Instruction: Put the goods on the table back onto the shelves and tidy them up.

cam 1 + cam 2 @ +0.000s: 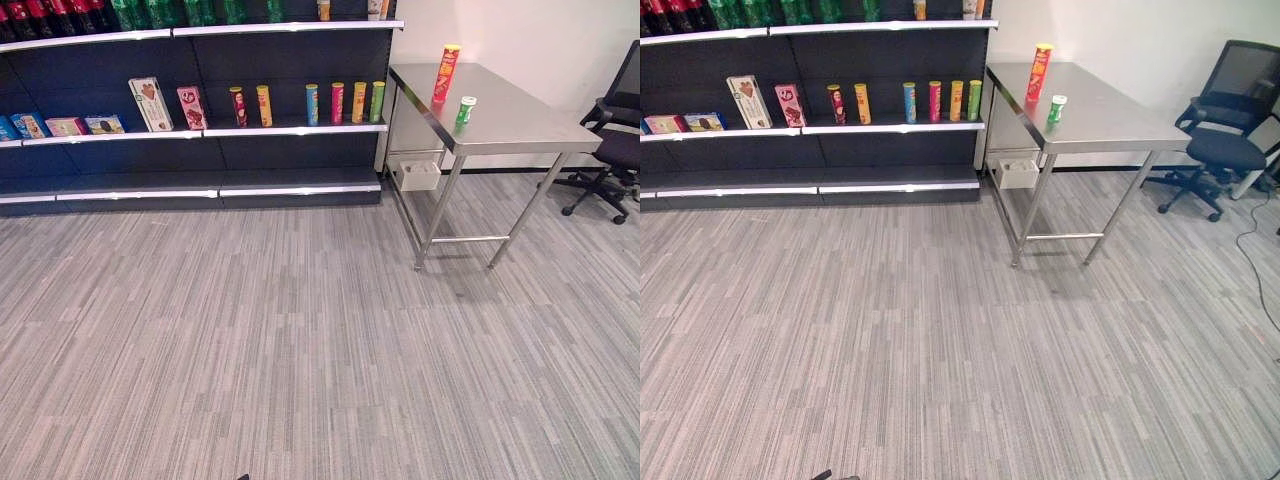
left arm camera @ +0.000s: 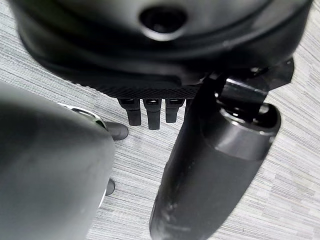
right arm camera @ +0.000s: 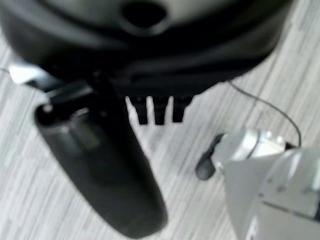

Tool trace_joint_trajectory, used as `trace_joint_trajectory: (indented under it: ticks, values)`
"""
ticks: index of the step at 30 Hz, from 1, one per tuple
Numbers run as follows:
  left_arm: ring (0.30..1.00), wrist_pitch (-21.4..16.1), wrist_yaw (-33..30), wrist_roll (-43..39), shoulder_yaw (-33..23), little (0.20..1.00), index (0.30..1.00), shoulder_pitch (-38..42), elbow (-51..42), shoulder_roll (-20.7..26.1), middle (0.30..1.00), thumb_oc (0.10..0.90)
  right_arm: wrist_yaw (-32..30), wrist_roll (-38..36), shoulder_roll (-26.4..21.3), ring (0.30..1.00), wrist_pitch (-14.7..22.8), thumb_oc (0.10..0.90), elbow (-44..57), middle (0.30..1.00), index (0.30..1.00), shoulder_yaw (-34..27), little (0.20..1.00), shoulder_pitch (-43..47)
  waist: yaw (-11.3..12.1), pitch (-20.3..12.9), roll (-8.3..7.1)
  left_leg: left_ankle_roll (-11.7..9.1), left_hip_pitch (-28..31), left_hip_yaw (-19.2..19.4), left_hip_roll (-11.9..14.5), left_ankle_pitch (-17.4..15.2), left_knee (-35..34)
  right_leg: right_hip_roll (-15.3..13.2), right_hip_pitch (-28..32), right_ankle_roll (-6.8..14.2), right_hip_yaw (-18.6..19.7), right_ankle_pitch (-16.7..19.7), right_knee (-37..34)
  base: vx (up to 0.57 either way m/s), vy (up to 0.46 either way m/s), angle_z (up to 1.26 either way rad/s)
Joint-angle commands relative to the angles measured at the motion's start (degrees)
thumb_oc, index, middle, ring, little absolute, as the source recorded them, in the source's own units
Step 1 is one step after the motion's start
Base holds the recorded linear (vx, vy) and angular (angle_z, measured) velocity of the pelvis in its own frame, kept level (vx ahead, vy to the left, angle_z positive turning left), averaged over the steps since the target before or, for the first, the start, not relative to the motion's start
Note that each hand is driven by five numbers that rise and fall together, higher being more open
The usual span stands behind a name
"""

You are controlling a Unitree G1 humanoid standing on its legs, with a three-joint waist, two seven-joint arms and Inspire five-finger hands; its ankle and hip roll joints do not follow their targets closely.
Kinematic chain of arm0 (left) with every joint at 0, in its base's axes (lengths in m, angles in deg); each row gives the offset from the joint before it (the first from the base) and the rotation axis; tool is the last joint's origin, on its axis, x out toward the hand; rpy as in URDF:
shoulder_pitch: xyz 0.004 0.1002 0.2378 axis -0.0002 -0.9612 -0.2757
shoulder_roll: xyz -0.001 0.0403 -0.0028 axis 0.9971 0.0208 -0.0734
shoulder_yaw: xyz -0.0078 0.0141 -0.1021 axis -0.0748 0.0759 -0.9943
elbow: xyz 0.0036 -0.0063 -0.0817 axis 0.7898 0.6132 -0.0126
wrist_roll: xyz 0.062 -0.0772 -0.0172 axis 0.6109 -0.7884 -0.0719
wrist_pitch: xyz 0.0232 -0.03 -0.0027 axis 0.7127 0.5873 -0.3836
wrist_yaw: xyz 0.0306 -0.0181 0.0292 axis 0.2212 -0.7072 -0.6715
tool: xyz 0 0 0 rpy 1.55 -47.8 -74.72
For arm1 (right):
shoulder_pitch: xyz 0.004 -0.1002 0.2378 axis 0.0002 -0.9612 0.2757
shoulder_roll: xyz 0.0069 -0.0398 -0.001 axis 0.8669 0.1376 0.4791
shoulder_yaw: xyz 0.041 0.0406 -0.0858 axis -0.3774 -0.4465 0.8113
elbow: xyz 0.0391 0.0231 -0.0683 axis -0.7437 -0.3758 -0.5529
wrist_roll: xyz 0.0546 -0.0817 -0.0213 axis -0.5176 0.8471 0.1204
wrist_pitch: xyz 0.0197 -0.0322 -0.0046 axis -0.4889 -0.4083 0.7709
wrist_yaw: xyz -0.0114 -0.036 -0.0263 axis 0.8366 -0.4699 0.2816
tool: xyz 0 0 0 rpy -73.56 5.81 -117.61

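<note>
**Two cans on worktop, shelves part stocked, hands empty**

Steel worktop [image 1: 520, 125] stands right of the shelves [image 1: 200, 130], against the wall. On it: a tall red can [image 1: 445, 73] upright near the left edge, and a short green can [image 1: 465, 110] upright just in front of it, the two apart.

Middle shelf holds a row of upright cans [image 1: 340, 103] at its right end, two more cans [image 1: 251, 106] left of those, then two standing boxes [image 1: 168, 104], with flat boxes [image 1: 60, 126] at far left. Top shelf carries red and green bottles [image 1: 100, 13].

A white box [image 1: 420, 176] sits under the worktop. Office chair [image 1: 615, 130] at far right.

Left hand [image 2: 150, 112] hangs over the floor, fingers straight, holding nothing. Right hand [image 3: 157, 110] likewise, fingers straight, empty.
</note>
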Motion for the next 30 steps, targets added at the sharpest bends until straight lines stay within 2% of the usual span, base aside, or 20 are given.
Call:
trace_joint_trajectory:
  ticks: [1,7,9,10,11,13,14,15,16,19,20,22,23,24,25,27,29,30]
  values:
    - [0.9,-0.5,1.0,0.6,-1.4,0.9,0.9,2.1,2.3,1.2,0.9,0.8,1.0,0.7,0.5,0.9,0.7,0.8,-5.0,0.9,0.9,-0.8,0.9,2.8,-1.1,-1.3,-1.69,-3.2,2.5,-0.4,2.1,-1.1,-2.6,-3.9,4.2,8.2,3.2,3.9,-7.9,0.0,0.0,0.0]
    - [0.9,-0.4,1.3,0.6,-2.0,0.9,0.9,1.5,2.6,1.3,0.9,0.8,1.3,1.5,-0.4,0.9,0.6,0.8,-5.0,0.9,0.9,-0.8,0.9,2.7,-1.3,-1.4,-1.92,-3.3,4.0,-0.1,2.4,-1.8,-2.6,-3.3,5.1,7.6,3.8,3.0,-7.7,0.04,-0.034,-0.01]
    - [0.9,-0.5,1.1,-0.4,-1.6,0.9,0.9,2.3,2.4,1.5,0.9,0.8,1.0,1.6,-0.8,0.9,1.1,0.8,-4.6,0.9,0.9,-0.6,0.9,3.2,-0.9,0.7,-2.93,-3.6,0.4,-0.1,3.2,-3.7,5.9,-3.2,4.5,6.6,4.9,1.7,-5.9,-0.05,-0.107,-0.02]
    - [0.9,-0.7,0.9,-0.8,-1.5,0.9,0.9,2.7,2.4,1.6,0.9,0.8,1.0,1.6,-0.8,0.9,1.4,0.8,-4.4,0.9,0.9,-0.5,0.9,3.5,-0.6,1.8,-3.4,-3.9,-2.3,-0.3,3.5,-3.6,10.6,-3.1,4.3,6.1,5.0,1.3,-5.1,-0.11,-0.132,-0.06]
    - [0.9,-0.8,0.6,-1.6,-1.1,0.9,0.9,3.2,2.0,1.8,0.9,0.8,0.8,1.6,-1.0,0.9,1.6,0.8,-4.0,0.9,0.9,-0.4,0.9,3.8,-0.2,3.5,-3.96,-4.4,-5.8,-0.8,4.6,-2.6,17.2,-3.0,4.5,5.4,5.0,1.0,-4.2,-0.08,-0.149,-0.09]
    - [0.9,-0.9,0.6,-3.1,-1.2,0.9,0.9,3.6,1.6,2.0,0.9,0.8,0.6,1.8,-1.1,0.9,1.8,0.8,-3.5,0.9,0.9,-0.1,0.9,4.0,0.5,4.9,-4.46,-5.1,-11.5,-2.5,6.2,0.6,28.3,-2.4,4.3,4.0,5.3,0.3,-3.1,0.01,-0.134,0.01]
    - [0.9,-1.0,0.4,-3.7,-1.3,0.9,0.9,3.9,1.3,2.1,0.9,0.8,0.5,2.0,-1.2,0.9,1.7,0.8,-3.4,0.9,0.9,-0.1,0.9,3.9,0.7,5.4,-4.67,-4.9,-13.8,-3.5,6.4,1.7,32.0,-2.3,4.3,3.6,5.4,-0.1,-2.6,0.08,-0.076,0.12]
    - [0.9,-1.1,0.2,-4.4,-1.5,0.9,0.9,4.2,1.2,2.1,0.9,0.8,0.4,2.2,-1.5,0.9,1.8,0.8,-3.4,0.9,0.9,0.0,0.9,3.8,0.8,5.5,-5.07,-4.5,-15.6,-3.6,6.6,2.5,32.9,-2.6,4.2,3.4,5.4,-0.3,-2.3,0.12,-0.021,-0.01]
    - [0.9,-1.3,0.0,-5.2,-1.9,0.9,0.9,4.3,1.0,1.9,0.9,0.8,0.2,2.3,-1.8,0.9,1.8,0.8,-3.3,0.9,0.9,0.0,0.9,3.7,0.8,5.8,-5.03,-4.1,-17.3,-3.4,7.6,1.6,33.1,-2.8,4.7,3.6,5.4,-1.1,-1.9,0.18,0.031,-0.14]
    - [0.9,-1.7,-0.4,-5.2,-2.1,0.9,0.9,4.0,0.6,1.7,0.9,0.8,0.1,4.6,-2.2,0.9,1.4,0.8,-3.1,0.9,0.9,0.9,0.9,3.2,1.4,5.5,-5.05,-3.2,-18.6,-3.1,8.5,0.8,24.3,-3.9,5.6,4.3,6.0,-2.7,-1.1,0.21,0.092,-0.04]
    - [0.9,-1.7,-0.4,-5.2,-2.1,0.9,0.9,4.0,0.6,1.7,0.9,0.8,0.1,4.7,-2.2,0.9,1.4,0.8,-3.1,0.9,0.9,0.9,0.9,3.2,1.5,5.5,-5.11,-3.2,-18.5,-3.0,8.4,0.9,24.1,-4.0,5.6,4.3,6.0,-2.8,-1.1,0.18,0.094,-0.14]
    - [0.9,-1.6,-0.7,-5.8,-2.0,0.9,0.9,4.1,0.7,1.3,0.9,0.8,-0.1,5.4,-2.5,0.9,1.2,0.8,-2.9,0.9,0.9,1.2,0.9,3.4,2.1,5.8,-3.94,-4.7,-20.0,-5.0,8.9,7.0,13.5,-3.8,6.1,4.5,6.1,-4.1,-0.5,0.3,0.147,-0.16]
    - [0.9,-2.0,-0.3,-8.5,-0.8,0.9,0.9,3.2,-0.8,-1.1,0.9,0.8,-0.7,5.5,-3.2,0.9,1.3,0.8,-3.0,0.9,0.9,1.1,0.9,3.6,3.2,6.6,-2.9,-5.6,-22.8,-7.3,8.9,10.4,5.2,-4.0,7.5,4.6,6.1,-5.9,-0.1,0.59,0.239,0.02]
    - [0.9,-3.2,0.0,-10.8,-0.6,0.9,0.9,1.6,-1.2,-2.5,0.9,0.8,-1.0,5.2,-3.5,0.9,1.6,0.8,-3.3,0.9,0.9,0.8,0.9,3.7,4.5,6.9,-2.09,-5.9,-25.5,-8.3,8.7,11.1,-0.9,-4.3,9.8,5.0,7.0,-7.4,-0.3,0.51,0.195,0.12]
    - [0.9,-3.3,0.0,-10.9,-0.5,0.9,0.9,1.5,-1.2,-2.6,0.9,0.8,-1.0,5.2,-3.5,0.9,1.6,0.8,-3.3,0.9,0.9,0.8,0.9,3.6,4.5,7.0,-2.22,-5.9,-25.2,-8.2,8.5,11.2,-1.3,-4.5,10.0,5.1,7.0,-7.5,-0.3,0.42,0.154,0.04]
    - [0.9,-2.6,0.6,-10.6,-1.5,0.9,0.9,-0.6,-0.3,-3.2,0.9,0.8,-0.5,4.8,-3.4,0.9,1.3,0.8,-3.5,0.9,0.9,0.0,0.9,3.3,5.3,5.6,-1.14,-6.1,-25.2,-7.2,9.1,11.4,-2.3,-4.8,12.7,6.0,8.6,-8.8,-0.9,0.47,0.188,-0.27]
    - [0.9,-2.1,0.7,-9.4,-2.8,0.9,0.9,-2.1,1.0,-2.8,0.9,0.8,0.3,4.7,-3.1,0.9,0.8,0.8,-3.8,0.9,0.9,-1.1,0.9,2.7,6.3,3.7,-0.26,-6.1,-24.1,-7.0,8.4,14.3,-0.9,-6.8,15.3,7.0,10.2,-9.2,-1.4,0.63,0.293,-0.47]
    - [0.9,-2.5,0.7,-9.8,-3.6,0.9,0.9,-2.3,1.5,-2.7,0.9,0.8,0.7,4.1,-3.0,0.9,0.6,0.8,-4.1,0.9,0.9,-1.9,0.9,2.2,6.5,3.0,-0.3,-5.9,-24.4,-7.0,7.4,14.8,0.5,-7.9,16.0,7.7,10.3,-8.3,-1.1,0.58,0.288,-0.67]
